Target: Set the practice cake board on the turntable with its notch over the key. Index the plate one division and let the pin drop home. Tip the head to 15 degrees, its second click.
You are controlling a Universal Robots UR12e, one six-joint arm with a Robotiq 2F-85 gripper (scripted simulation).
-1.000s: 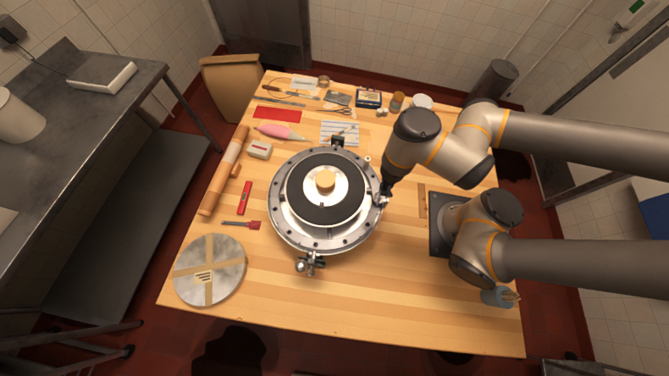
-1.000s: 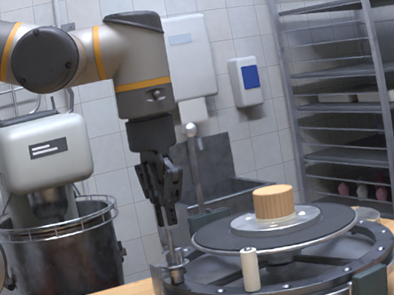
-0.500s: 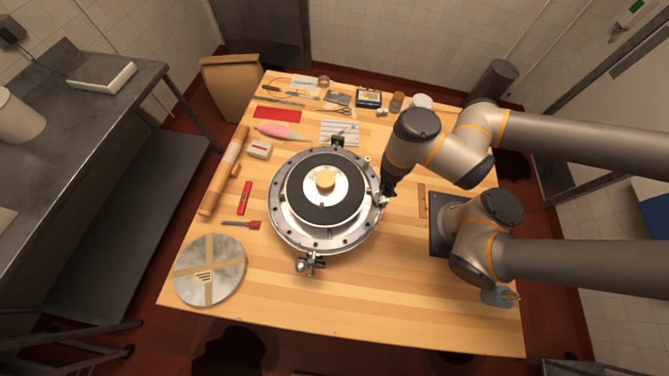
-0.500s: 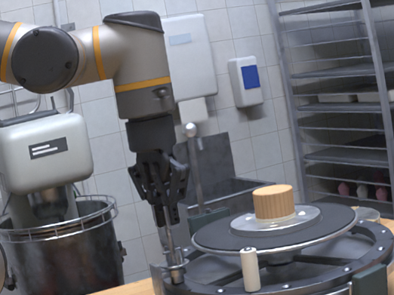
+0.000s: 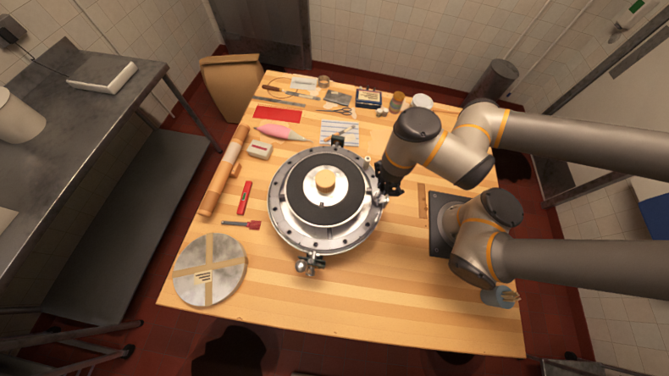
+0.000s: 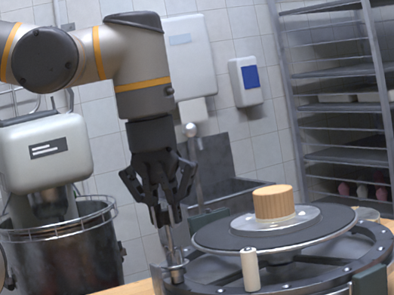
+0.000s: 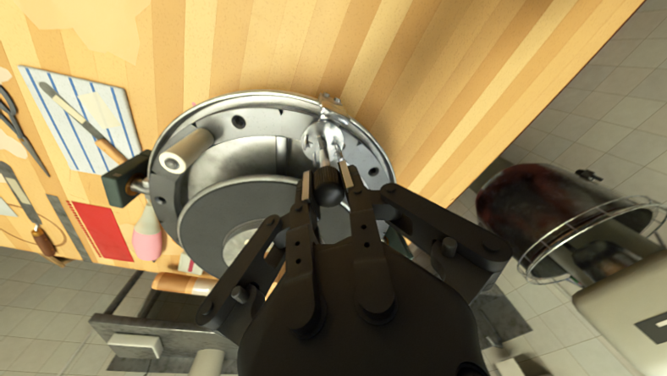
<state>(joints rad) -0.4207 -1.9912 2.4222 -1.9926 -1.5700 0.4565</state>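
The index pin [image 7: 326, 180] with its dark knob stands upright in a bracket at the right rim of the turntable [image 5: 326, 199], and my gripper [image 6: 166, 216] is closed around that knob from above, the pin's shaft [image 6: 169, 241] running down into its socket. The turntable carries the practice cake board, black with a silver centre disc and a wooden hub [image 6: 273, 201]. A white peg handle [image 6: 249, 263] stands on the ring with holes. A grey disc with taped cross lies flat on the table's near left corner, apart from the turntable.
A stand mixer [image 6: 42, 192] with steel bowl sits behind the gripper. On the table's left side lie a rolling pin [image 5: 224, 168] and a red level, on its far side a pink piping bag [image 5: 277, 131], a striped cloth [image 5: 340, 131] and small tools. A knobbed lever [image 5: 306, 265] sticks out at the turntable's near edge.
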